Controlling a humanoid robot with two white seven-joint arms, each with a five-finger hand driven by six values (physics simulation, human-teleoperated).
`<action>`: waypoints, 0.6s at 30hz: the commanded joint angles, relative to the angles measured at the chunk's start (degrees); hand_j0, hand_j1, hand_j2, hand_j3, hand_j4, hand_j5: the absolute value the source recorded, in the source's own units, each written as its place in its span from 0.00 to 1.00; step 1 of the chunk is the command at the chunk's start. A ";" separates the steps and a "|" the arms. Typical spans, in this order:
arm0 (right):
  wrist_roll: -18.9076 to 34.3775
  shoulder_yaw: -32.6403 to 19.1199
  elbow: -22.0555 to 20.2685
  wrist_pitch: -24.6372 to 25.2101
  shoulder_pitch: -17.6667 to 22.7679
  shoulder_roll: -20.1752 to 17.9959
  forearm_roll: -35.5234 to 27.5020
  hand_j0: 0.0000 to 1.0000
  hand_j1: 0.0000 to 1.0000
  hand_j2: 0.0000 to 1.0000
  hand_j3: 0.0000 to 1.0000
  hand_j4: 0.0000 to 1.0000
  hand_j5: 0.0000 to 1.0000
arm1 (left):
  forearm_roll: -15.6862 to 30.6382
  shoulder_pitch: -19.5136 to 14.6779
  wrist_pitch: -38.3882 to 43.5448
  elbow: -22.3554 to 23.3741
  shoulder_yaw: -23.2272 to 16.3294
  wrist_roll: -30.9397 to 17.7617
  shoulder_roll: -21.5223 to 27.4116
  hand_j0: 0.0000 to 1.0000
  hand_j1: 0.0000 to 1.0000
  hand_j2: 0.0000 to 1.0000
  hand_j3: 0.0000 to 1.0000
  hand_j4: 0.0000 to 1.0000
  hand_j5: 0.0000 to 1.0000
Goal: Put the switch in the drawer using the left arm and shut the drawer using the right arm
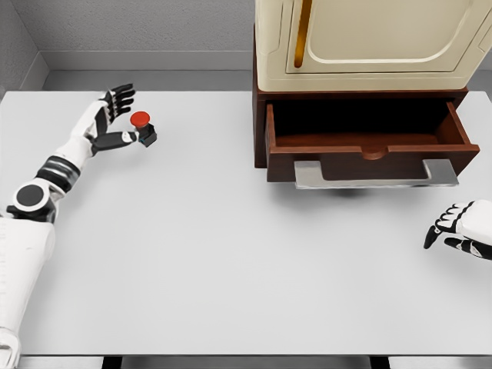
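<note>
Left robot hand (115, 115): spread wide beside switch (143, 128), thumb touching; risk: nudged aside before grasp; drawer (369, 142): open, well apart.

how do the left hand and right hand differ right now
The left hand is raised at the far left of the table, fingers spread beside the switch; the right hand rests low at the right edge, near nothing. The left arm shows fully, the right barely. Both are white with black joints.

Both arms are white with black joints. The left hand (111, 115) has black fingers (121, 95) beyond a white palm. The right hand (461, 231) has black fingertips beyond white knuckles.
</note>
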 commanded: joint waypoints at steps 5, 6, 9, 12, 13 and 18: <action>-0.11 0.01 -0.02 0.05 -0.09 -0.03 -0.37 0.50 0.50 0.50 0.50 0.50 0.50 | -0.64 -1.23 0.01 3.67 -1.36 0.02 -1.08 0.90 0.90 0.90 0.90 0.90 0.90; -0.02 0.01 -0.02 0.05 -0.09 -0.03 -0.37 0.50 0.50 0.50 0.50 0.50 0.50 | -0.64 -1.67 0.01 4.55 -1.45 0.02 -1.17 0.90 0.90 0.90 0.90 0.90 0.90; -0.11 0.01 -0.02 0.05 -0.09 -0.03 -0.37 0.50 0.50 0.50 0.50 0.50 0.50 | -0.64 -2.46 0.01 6.04 -1.45 0.02 -1.34 0.90 0.90 0.90 0.90 0.90 0.90; -0.02 0.01 -0.02 0.05 -0.09 -0.03 -0.37 0.50 0.50 0.50 0.50 0.50 0.50 | -1.42 -3.08 0.01 7.01 -1.45 0.02 -1.78 0.90 0.90 0.90 0.90 0.90 0.90; -0.02 0.01 -0.02 0.05 -0.09 -0.03 -0.37 0.50 0.50 0.50 0.50 0.50 0.50 | -1.69 -3.25 0.01 7.19 -1.45 0.02 -1.78 0.90 0.90 0.90 0.90 0.90 0.90; -0.02 0.01 -0.02 0.05 -0.18 -0.03 -0.37 0.50 0.50 0.50 0.50 0.50 0.50 | -2.04 -4.83 0.01 10.53 -1.19 0.02 -2.48 0.90 0.90 0.90 0.90 0.90 0.90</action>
